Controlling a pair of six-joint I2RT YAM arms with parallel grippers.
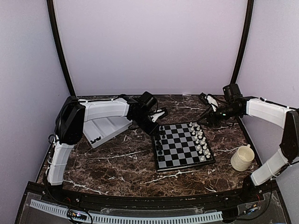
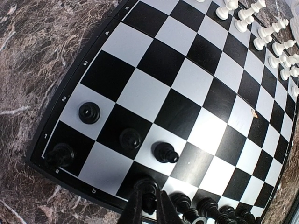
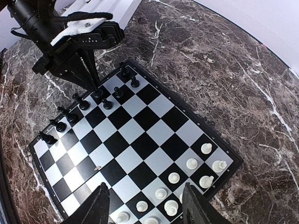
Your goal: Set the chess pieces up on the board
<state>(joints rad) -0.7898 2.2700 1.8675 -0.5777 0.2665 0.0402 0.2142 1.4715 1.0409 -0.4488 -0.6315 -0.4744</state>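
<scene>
Board (image 1: 180,145) sat on the brown marble table (image 1: 117,163), a bit right of centre and skewed. Black chess pcs (image 1: 160,141) stood along its left edge, white pcs (image 1: 200,140) in two rows along the right edge.

L gripper (image 1: 159,123) reached in over the board's far-left corner. Seen from the R wrist, its tips (image 3: 97,89) came down onto the black side. In the L wrist view the jaws were pinched to a narrow slit w/ one black piece (image 2: 149,201) btwn the fingertips (image 2: 138,195), on the back row a few squares from the corner. Just beside it were a black man on the corner square (image 2: 60,155), three more on the 2nd row (image 2: 130,138), and a packed line further along the back row (image 2: 205,209).

R gripper (image 1: 207,113) hung over the far-right edge, above the white side. Its jaws stood wide apart, nothing btwn them (image 3: 147,205), w/ white pcs (image 3: 174,177) showing on the board (image 3: 140,140) underneath.

White tray (image 1: 112,127) lay far left, mostly under the L arm, w/ a few dark pcs (image 1: 96,139) in its near compartment. Cream ribbed cup (image 1: 243,157) stood right of the board, apart from it.
</scene>
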